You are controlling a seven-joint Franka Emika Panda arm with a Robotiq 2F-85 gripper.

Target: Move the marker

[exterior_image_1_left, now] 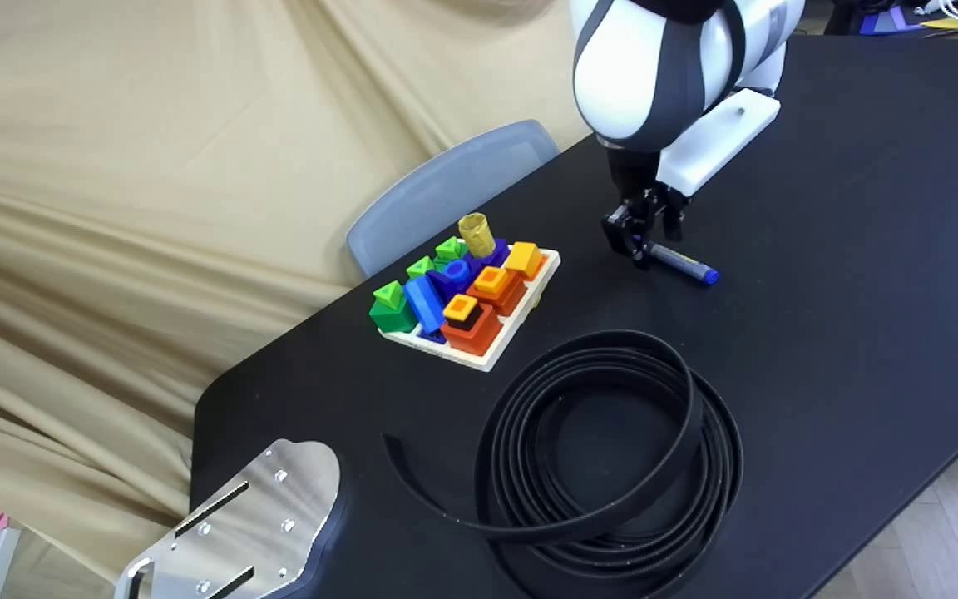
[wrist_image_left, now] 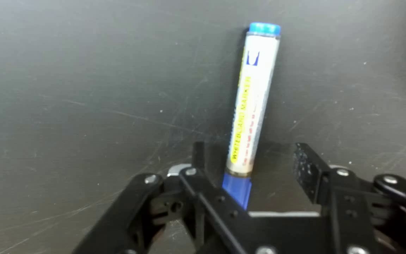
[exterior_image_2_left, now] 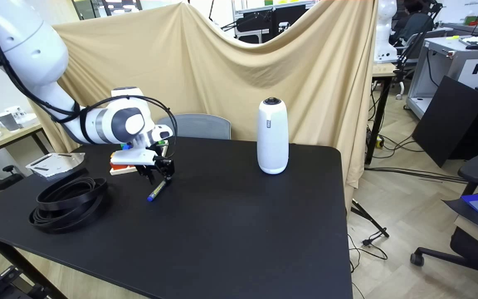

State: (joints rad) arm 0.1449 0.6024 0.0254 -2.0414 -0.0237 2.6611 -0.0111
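Gripper [wrist_image_left: 251, 162] stands spread astride the dark-blue end of the marker [wrist_image_left: 253, 102], which lies on the table [exterior_image_1_left: 828, 266], nearer the left jaw in the wrist view. Pinching so close to one end could let the other end swing on lifting; coiled cable [exterior_image_1_left: 587, 528] lies nearer in both exterior views.

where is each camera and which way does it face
Exterior view: raised, looking down over the black table and a coiled flat black strip; part of the white arm and its black gripper show.
Exterior view: above table height, facing a tan cloth curtain across the table; more of the arm shows, gripper included.
Wrist view: on the arm, facing down at a slim blue-capped whiteboard marker; the gripper's fingers show.
Both exterior views share marker, strip and arm.
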